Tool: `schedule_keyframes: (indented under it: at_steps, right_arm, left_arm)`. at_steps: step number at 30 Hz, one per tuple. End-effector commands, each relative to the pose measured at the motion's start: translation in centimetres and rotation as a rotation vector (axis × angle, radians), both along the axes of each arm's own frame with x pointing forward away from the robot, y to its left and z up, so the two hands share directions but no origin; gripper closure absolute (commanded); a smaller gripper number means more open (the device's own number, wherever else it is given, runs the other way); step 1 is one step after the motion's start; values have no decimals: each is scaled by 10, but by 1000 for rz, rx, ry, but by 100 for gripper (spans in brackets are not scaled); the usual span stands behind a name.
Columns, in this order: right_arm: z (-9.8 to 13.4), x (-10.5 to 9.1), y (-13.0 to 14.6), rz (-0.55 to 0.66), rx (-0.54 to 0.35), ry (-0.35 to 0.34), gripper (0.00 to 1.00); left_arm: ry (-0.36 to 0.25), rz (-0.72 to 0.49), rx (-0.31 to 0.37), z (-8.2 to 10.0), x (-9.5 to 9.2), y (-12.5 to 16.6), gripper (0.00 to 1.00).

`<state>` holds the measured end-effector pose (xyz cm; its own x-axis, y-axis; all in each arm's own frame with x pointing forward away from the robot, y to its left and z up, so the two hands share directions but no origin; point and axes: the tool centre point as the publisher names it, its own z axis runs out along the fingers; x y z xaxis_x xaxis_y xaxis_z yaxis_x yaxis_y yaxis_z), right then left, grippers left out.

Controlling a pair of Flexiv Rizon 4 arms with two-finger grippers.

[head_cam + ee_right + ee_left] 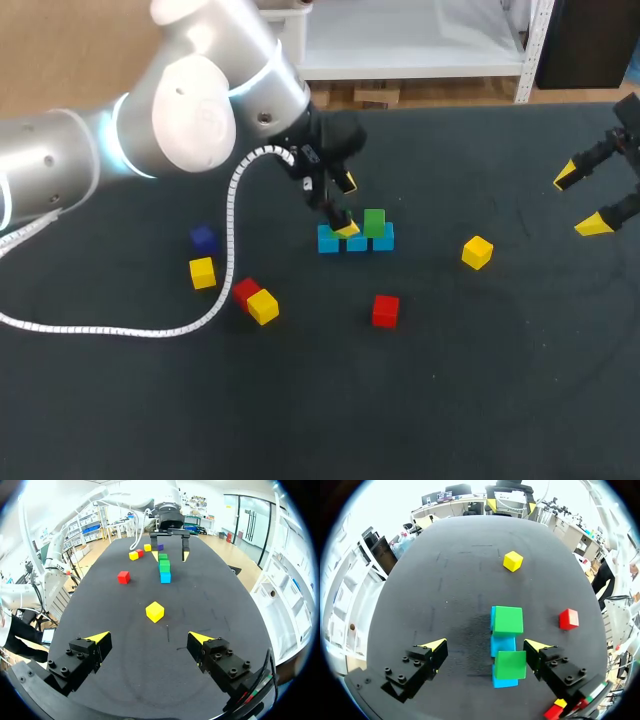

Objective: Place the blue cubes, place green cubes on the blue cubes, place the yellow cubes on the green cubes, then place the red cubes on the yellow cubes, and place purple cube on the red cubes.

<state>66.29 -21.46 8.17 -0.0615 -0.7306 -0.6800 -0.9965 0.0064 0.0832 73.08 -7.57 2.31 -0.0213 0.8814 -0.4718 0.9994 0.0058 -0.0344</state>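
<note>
Straddling green cube point(510, 664), left tool point(486, 646)

On our dark surface point(480, 400) we see a row of blue cubes point(357, 243), three yellow cubes point(477, 252), two red cubes point(385, 310) and one purple cube point(204, 238).

table point(480, 400): dark matte top | surface: faint scuff marks | light: bright, even, soft shadows

Robotics lab, black table point(500, 380), white shelving point(420, 50) behind
</note>
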Motion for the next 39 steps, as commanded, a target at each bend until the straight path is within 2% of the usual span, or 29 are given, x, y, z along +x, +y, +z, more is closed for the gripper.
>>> schedule_keyframes:
  at_steps: [1, 11, 15, 21, 30, 39]
  right_arm:
    - [-1, 1, 0, 1, 3, 0, 0]
    - [-1, 1, 0, 1, 3, 0, 0]
    - [-1, 1, 0, 1, 3, 0, 0]
    - [-1, 1, 0, 1, 3, 0, 0]
    - [-1, 1, 0, 1, 3, 0, 0]
    - [-1, 1, 0, 1, 3, 0, 0]
  left_arm:
    - [4, -3, 1, 1, 5, 0, 0]
    - [11, -25, -16, 3, -2, -5, 0]
    - [6, -43, -33, 11, -13, -3, 0]
    - [2, -88, -54, 29, -39, 11, 0]
    - [-11, -112, -45, 60, -73, 66, 0]
    - [-14, -76, -3, 74, -96, 132, 0]
